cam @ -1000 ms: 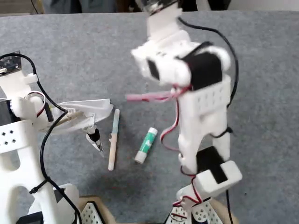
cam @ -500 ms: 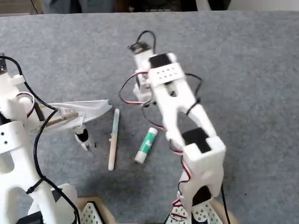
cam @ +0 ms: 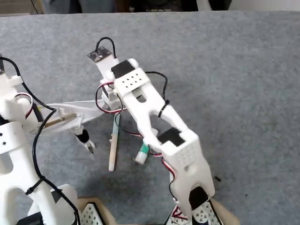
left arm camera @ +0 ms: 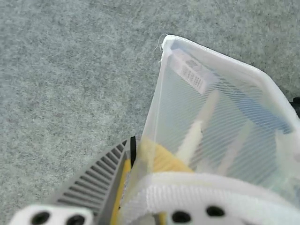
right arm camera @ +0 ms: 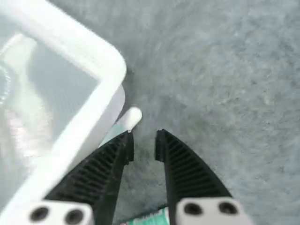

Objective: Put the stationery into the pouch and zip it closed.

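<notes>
The ribbed black fingers of the right gripper [right arm camera: 143, 139] are being held slightly apart, with nothing between them, just over the rounded white end of the pen [right arm camera: 132, 116] and beside a corner of the pouch [right arm camera: 51, 79]. The pouch's edge is being pinched by the fingers of the left gripper [left arm camera: 135, 149]. White see-through mesh is being shown there, with pale stick shapes [left arm camera: 194, 138] and a small striped label [left arm camera: 191, 75] inside, its print too small to read. The cylindrical green-and-white glue stick [cam: 142, 153] is lying near the pen on the fuzzy grey tabletop [cam: 243, 70], its print unreadable.
</notes>
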Available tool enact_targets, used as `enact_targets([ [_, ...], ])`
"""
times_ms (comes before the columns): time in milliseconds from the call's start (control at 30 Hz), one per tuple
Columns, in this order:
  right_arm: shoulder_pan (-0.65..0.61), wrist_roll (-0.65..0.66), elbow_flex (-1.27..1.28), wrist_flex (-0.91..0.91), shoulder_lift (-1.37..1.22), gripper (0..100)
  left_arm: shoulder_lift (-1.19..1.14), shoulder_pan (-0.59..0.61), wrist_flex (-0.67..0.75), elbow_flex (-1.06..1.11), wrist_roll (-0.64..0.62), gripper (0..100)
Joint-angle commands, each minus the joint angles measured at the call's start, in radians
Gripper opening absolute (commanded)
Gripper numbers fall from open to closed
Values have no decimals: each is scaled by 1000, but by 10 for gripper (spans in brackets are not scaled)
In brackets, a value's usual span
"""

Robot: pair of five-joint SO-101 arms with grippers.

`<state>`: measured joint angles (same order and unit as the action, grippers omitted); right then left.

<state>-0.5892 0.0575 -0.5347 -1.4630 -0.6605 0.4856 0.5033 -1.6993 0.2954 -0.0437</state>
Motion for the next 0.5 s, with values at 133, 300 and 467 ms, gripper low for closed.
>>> enact_targets([
  [133, -38, -55, -160, -51, -105, 162, -75, 45, -8, 94, 2, 29],
  [300, -75, -55, -237, -84, -194, 162, -75, 45, -8, 94, 2, 29],
  [467, -114, -64, -329, -114, -266, 162, -75, 45, -8, 94, 2, 29],
])
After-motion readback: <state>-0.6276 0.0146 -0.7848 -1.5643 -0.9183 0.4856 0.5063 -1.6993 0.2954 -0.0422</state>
